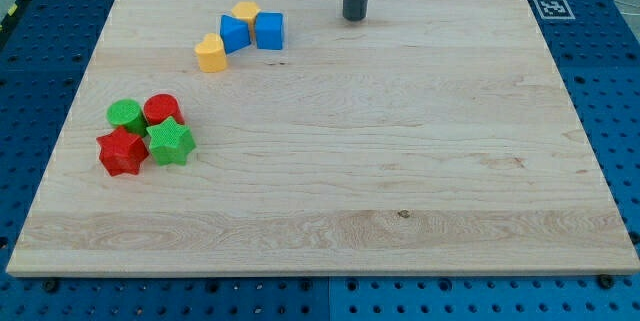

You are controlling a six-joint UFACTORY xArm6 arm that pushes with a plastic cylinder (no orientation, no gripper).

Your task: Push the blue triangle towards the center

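Two blue blocks sit at the view's upper left. One [235, 34] has a slanted outline and may be the triangle. The other [269, 30], just to its right, looks like a cube. My tip [355, 18] rests on the board near the top edge. It stands apart from the blue cube, some way to its right. A yellow block [246, 12] sits behind the two blue ones. Another yellow block [210, 53] lies to their lower left.
At the view's left a tight cluster holds a green round block [125, 114], a red round block [161, 109], a red star [122, 151] and a green star [170, 142]. The wooden board [400, 161] lies on a blue pegboard. A marker tag [551, 7] sits at its top right corner.
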